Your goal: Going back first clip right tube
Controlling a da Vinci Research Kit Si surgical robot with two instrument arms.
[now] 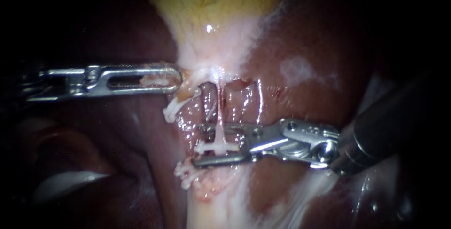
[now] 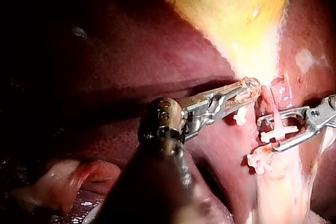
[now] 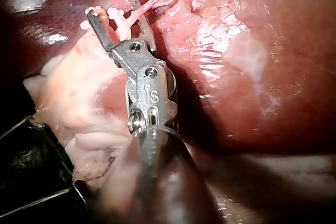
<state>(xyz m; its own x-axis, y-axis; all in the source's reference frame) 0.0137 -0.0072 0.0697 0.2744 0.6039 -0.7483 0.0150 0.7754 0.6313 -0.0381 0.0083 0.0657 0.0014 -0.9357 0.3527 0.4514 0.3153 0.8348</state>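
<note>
White clip (image 1: 216,147) is sitting across the soft right tube (image 1: 219,109) below the gallbladder (image 1: 211,17); end effector of the right instrument (image 1: 198,145) is standing open around the clip, probably needing a straight retreat, snagging neither clip nor slippery, tear-prone tube.

The gallbladder (image 1: 211,3) lies at the top, with the liver (image 1: 310,36) behind it and on both sides. My left instrument (image 1: 176,79) has its jaws closed on the gallbladder's lower end. Below that runs the right tube (image 1: 219,111). A clip (image 1: 217,147) sits across it, between the parted jaws of my right instrument (image 1: 199,145). A second clip (image 1: 173,109) lies just under my left jaws, and a third clip (image 1: 185,175) lies below my right jaws.
</note>
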